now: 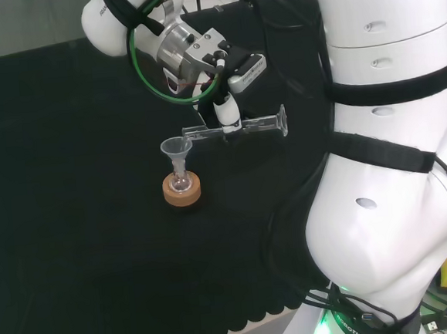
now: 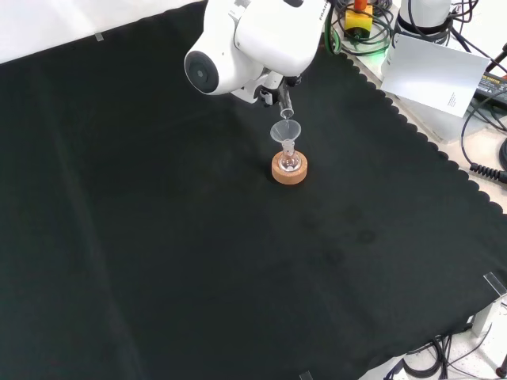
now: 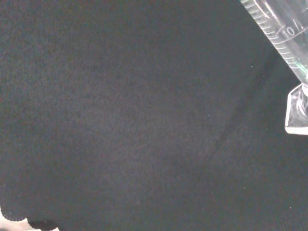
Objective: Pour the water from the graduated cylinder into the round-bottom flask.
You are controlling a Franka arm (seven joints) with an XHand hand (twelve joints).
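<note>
Hand (image 1: 227,116) grips grad. cylinder (image 1: 240,125) approx. horizontal, mouth over funnel (image 1: 176,148) on flask (image 1: 181,183).

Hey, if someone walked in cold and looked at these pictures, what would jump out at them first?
Probably the clear glass graduated cylinder, lying nearly level in the black and white hand above the black cloth. In the head view its mouth points left, at a clear funnel. That funnel sits in a small round-bottom flask on a cork ring stand, near the middle of the bench.
</note>
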